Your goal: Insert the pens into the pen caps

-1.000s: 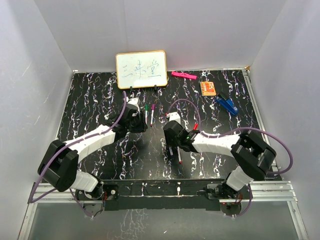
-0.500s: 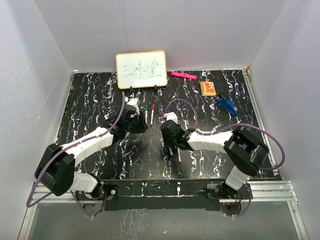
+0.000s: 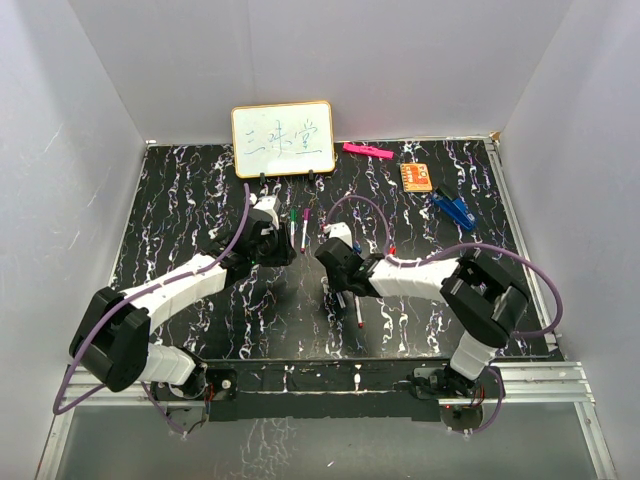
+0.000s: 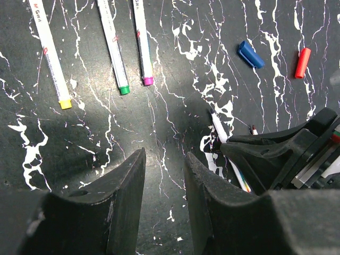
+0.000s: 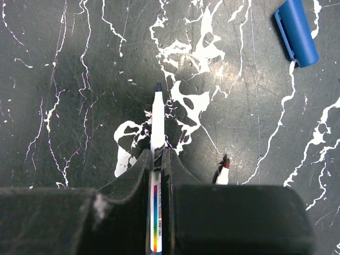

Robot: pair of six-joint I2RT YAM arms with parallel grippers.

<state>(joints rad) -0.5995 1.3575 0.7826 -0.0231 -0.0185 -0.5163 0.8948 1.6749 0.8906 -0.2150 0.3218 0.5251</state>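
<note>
Black, white-veined table (image 3: 180, 200). Whiteboard (image 3: 283, 139) upright at the far edge.

Left arm (image 3: 190, 275) and right arm (image 3: 420, 280) both reach to mid-table, wrists close together.

Left gripper (image 4: 163, 159): fingers parted by a moderate gap, nothing between them, bare table below.

Right gripper (image 5: 156, 155): fingers pinched tight on a white pen (image 5: 157, 117). Its dark blue tip sticks out past the fingertips, low over the table.

Far right: blue clip-like object (image 3: 455, 209), orange card (image 3: 416, 177), pink marker (image 3: 366, 151) by the back wall.

Side by side, just past the left fingertips: yellow-ended pen (image 4: 50, 53), green-ended pen (image 4: 114, 48), magenta-ended pen (image 4: 142, 42).

Red-tipped pen (image 5: 222, 172) just right of the held one, partly hidden under the gripper.

Blue cap (image 5: 296, 32) loose near the held tip. Red cap (image 4: 303, 62) to its right, apart.
</note>
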